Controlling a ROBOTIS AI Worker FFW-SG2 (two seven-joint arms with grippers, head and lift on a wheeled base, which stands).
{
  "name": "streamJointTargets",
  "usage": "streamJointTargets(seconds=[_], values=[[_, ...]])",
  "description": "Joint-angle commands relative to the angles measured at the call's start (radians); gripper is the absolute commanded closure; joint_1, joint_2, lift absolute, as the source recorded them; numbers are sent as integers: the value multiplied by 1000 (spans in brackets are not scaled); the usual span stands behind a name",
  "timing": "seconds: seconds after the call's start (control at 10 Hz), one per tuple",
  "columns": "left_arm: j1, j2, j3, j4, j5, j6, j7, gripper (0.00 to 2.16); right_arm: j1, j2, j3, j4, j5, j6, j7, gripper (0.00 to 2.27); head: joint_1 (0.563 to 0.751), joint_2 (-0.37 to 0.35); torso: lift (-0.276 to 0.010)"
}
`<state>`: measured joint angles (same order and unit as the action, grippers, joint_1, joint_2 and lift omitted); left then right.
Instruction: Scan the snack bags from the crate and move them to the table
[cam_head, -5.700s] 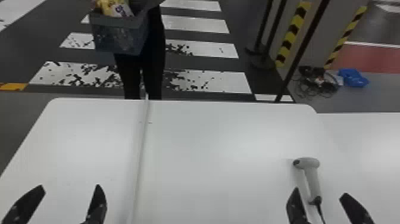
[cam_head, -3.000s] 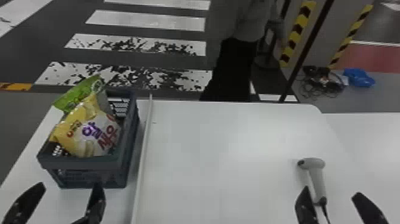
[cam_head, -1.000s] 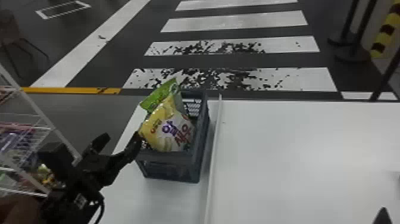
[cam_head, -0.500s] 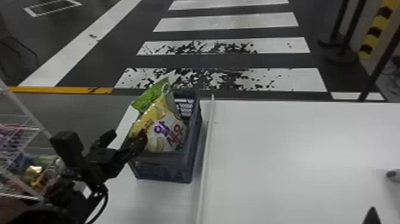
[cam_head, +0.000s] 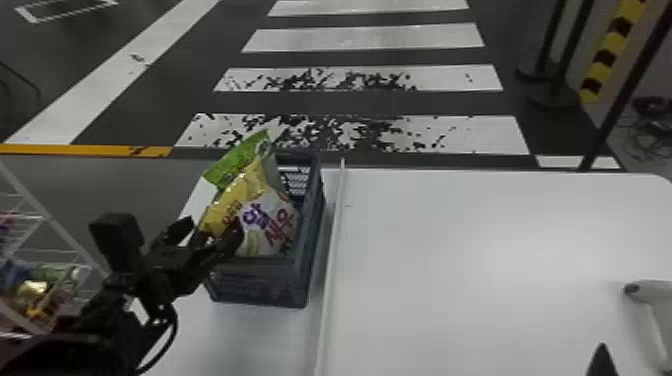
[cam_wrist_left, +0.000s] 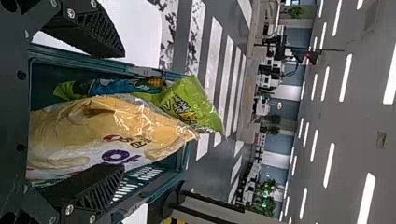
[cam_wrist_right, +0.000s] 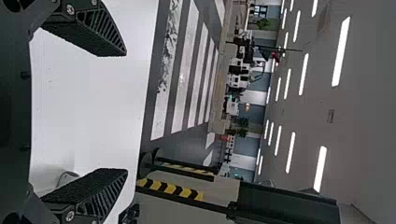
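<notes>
"What's on the floor out there?"

"White stripes, the nearer two flecked with black, and a yellow line off to the left."

"And at the left edge?"

"A wire rack holding colourful goods, too blurred to tell what."

"Right side?"

"Dark posts on round bases, a yellow-and-black band near them, and a tangle of cables."

"Farther off?"

"Plants, and long lights on a grey ceiling."

My left arm, lower left in the head view, is black with a boxy block and looping cable, its slatted fingers bearing silvery screws.
</notes>
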<state>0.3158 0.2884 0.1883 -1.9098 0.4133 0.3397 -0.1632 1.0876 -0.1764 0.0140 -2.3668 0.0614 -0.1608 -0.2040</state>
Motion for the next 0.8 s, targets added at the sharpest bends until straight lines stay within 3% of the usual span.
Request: streamJointTargets(seconds=[0.0,0.1,0.2,0.3,0.4,0.5,0.7], values=[[-11,0,-6,5,-7,0,1,211,0,0,0,0,0,4,0,107,695,128,-95],[-14,0,-10,5,-7,0,1,218,0,0,0,0,0,4,0,107,695,125,-95],[-18,0,-23,5,-18,-3,11,502,2,0,0,1,0,4,0,107,695,122,-95],[-20,0,-26,3,-19,-6,24,917,2,2,-2,1,2,4,0,107,695,118,-95],[-18,-1,-29,0,-16,-6,42,1544,2,0,-2,1,0,4,0,107,695,116,-95],[-11,-1,-30,-12,-16,-6,54,1885,-2,0,-2,1,0,7,0,107,695,118,-95],[19,-1,-30,-67,-25,-6,70,1892,-14,0,4,8,0,13,0,107,695,116,-95]])
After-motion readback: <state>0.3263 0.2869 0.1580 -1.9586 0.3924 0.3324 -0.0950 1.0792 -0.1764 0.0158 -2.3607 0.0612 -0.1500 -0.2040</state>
